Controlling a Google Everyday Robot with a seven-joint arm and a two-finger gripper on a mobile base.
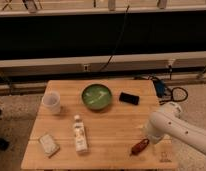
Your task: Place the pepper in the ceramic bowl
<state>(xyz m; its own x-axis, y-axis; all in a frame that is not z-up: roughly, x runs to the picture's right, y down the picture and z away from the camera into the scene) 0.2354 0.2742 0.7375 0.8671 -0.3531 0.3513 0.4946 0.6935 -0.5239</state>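
The gripper [146, 141] is mostly hidden under the arm [168, 125], seemingly at the pepper [139, 147].

My wooden table [116, 125] carries the ceramic bowl [96, 96] mid far edge, a flat black object [129, 98] toward the far right corner, a cup [51, 102] by the left edge, a bottle [80, 134] lying near the front edge, a pale packet [48, 144] near-left. The pepper [139, 146] lies near-right, just beside the gripper [146, 140].
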